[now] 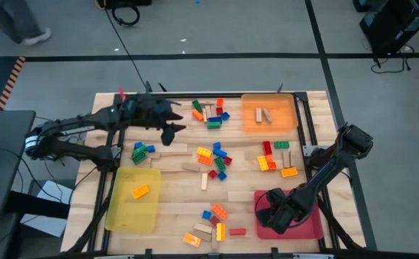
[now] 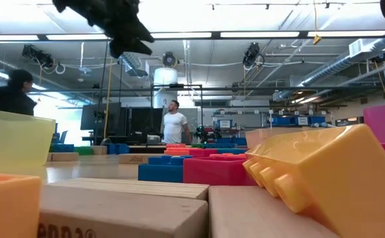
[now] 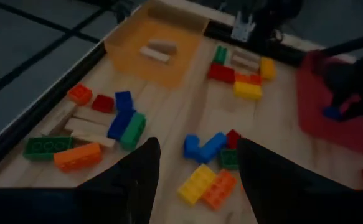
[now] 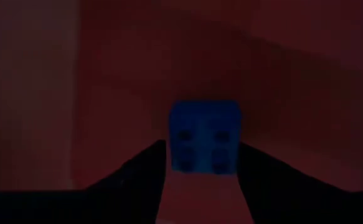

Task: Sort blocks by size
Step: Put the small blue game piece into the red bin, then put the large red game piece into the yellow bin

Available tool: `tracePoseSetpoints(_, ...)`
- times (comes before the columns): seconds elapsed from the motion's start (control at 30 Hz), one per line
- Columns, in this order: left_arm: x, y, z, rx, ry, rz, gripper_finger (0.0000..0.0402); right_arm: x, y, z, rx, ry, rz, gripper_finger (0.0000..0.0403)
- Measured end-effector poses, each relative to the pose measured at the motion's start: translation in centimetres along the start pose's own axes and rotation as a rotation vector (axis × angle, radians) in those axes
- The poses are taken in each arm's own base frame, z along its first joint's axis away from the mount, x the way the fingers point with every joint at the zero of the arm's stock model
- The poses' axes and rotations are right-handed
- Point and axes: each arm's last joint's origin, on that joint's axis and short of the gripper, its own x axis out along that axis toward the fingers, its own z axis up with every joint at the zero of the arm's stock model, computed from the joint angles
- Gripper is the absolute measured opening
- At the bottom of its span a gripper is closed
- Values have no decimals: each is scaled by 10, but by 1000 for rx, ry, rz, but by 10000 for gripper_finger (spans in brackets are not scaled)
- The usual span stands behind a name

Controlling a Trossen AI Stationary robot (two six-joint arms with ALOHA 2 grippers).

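A small blue block (image 4: 205,135) sits between the right claw's (image 4: 203,163) parted fingers inside the red tray (image 1: 317,227).

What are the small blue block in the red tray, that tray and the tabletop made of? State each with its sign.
Blue block: likely moulded plastic, studded top, even colour.
Red tray: probably thin translucent plastic, flat and uniformly coloured.
Tabletop: wood, pale planks with visible seams.
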Motion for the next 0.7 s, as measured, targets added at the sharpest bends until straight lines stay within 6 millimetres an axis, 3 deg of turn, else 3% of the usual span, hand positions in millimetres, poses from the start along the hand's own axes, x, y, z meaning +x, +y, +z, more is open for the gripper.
tracePoseSetpoints(0.37,2,-22,-23,-36,65,2,218,-18,-3,0,-113,18,38,241)
tracePoseSetpoints(0.7,3,-31,-25,-75,79,-27,218,-64,-11,7,-233,-58,237,223)
